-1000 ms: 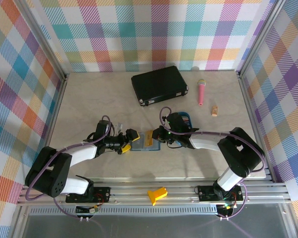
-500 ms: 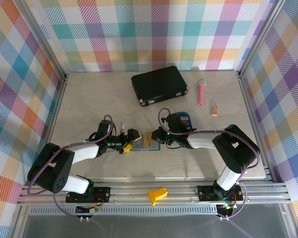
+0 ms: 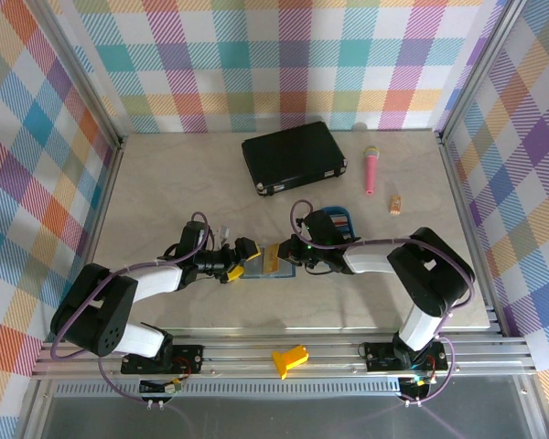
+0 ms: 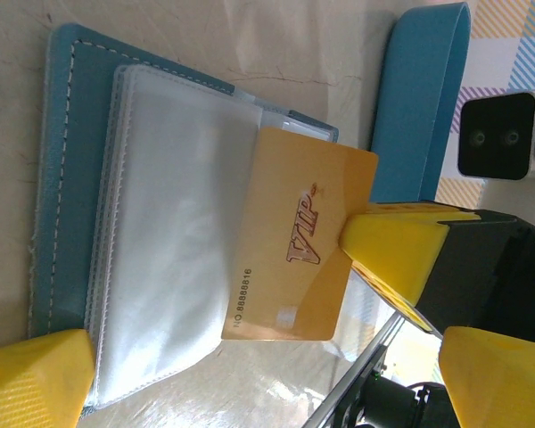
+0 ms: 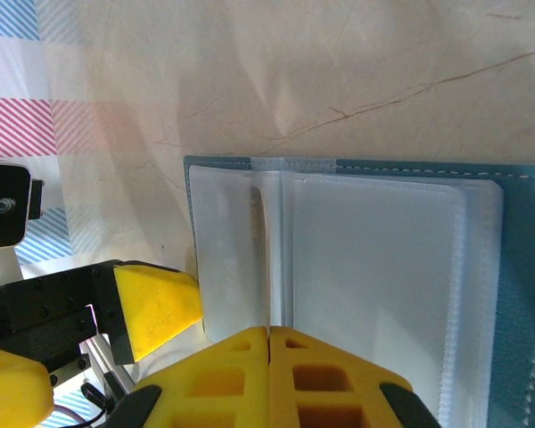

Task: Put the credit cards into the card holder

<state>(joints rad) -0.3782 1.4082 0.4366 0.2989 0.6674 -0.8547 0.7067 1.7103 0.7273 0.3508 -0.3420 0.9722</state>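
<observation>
As my right gripper [image 5: 269,343], clamped on the orange card [image 4: 299,236], crept toward the open card holder [image 4: 62,178], I judge insertion close. My left gripper [image 3: 240,260] waits beside, fingers apart.

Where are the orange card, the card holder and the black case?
orange card [image 4: 290,223], left wrist view, printed face.
card holder [image 4: 61,178], left wrist view, teal stitched edge.
black case [image 3: 293,154], top external view, lid.

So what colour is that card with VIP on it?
The VIP card is orange-yellow with reddish lettering, clearest in the left wrist view.
</observation>
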